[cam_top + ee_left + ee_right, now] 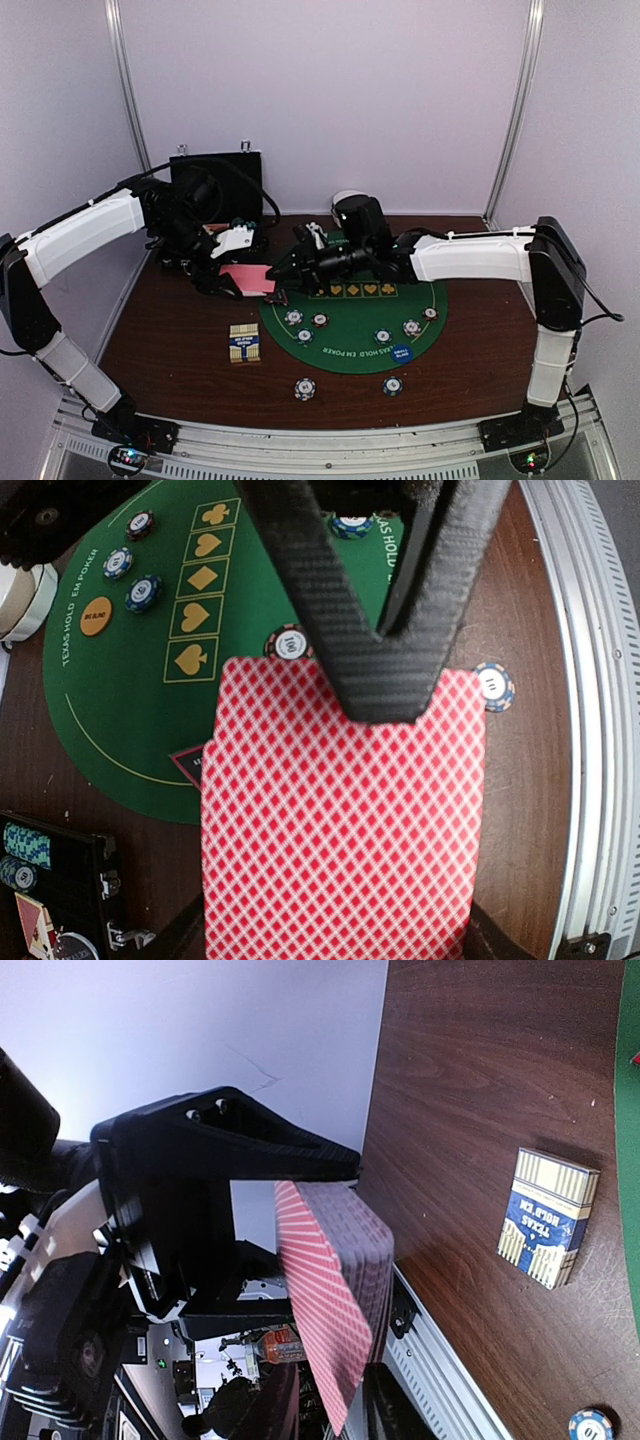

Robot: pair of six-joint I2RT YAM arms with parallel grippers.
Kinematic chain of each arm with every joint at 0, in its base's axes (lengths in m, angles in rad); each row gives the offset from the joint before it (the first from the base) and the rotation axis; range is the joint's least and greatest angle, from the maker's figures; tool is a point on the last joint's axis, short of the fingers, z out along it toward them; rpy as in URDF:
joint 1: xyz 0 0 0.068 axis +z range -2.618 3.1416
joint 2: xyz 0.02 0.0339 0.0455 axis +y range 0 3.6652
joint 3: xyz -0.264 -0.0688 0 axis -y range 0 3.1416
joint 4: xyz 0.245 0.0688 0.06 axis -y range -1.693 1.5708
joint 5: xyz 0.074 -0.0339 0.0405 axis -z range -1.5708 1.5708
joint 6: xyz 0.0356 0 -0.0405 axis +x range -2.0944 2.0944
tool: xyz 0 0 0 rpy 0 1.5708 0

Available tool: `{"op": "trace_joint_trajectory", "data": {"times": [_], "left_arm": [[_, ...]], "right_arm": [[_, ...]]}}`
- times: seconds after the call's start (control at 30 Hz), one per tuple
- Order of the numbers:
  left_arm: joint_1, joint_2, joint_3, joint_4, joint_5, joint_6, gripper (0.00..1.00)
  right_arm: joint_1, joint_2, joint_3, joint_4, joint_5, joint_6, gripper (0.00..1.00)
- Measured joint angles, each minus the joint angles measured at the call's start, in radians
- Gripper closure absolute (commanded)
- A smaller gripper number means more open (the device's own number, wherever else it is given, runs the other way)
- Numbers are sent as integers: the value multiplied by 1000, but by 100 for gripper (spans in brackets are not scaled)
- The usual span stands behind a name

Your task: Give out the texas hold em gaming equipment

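Observation:
My left gripper [235, 280] is shut on a deck of pink-backed playing cards [250, 277] and holds it above the table, left of the green felt mat [350, 355]. The deck fills the lower middle of the left wrist view [340, 820]. My right gripper [280, 272] has met the deck's far end. Its fingers [385, 1400] stand on either side of the deck [335, 1290], with a gap on the pink side. Several striped chips [304, 336] and a blue round button [402, 352] lie on the mat. An orange button [96, 616] shows in the left wrist view.
A blue and cream card box [245, 343] lies on the wood left of the mat. Two chips [305, 388] lie on the wood in front of the mat. The black hinged case [215, 185] stands open at the back left. A white bowl [345, 198] sits behind the right arm.

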Motion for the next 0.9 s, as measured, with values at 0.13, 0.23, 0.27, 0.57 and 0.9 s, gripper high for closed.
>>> {"op": "trace_joint_trajectory", "data": {"times": [0.13, 0.23, 0.27, 0.57, 0.9], "left_arm": [[0, 0, -2, 0, -2, 0, 100], [0, 0, -3, 0, -3, 0, 100], [0, 0, -4, 0, -4, 0, 100], [0, 0, -6, 1, -7, 0, 100], [0, 0, -6, 1, -17, 0, 100]], "right_arm": [[-3, -17, -4, -3, 0, -2, 81], [-3, -24, -11, 5, 0, 2, 82], [-3, -24, -12, 9, 0, 5, 81], [0, -23, -38, 76, -5, 60, 80], [5, 16, -43, 186, -8, 140, 91]]}}
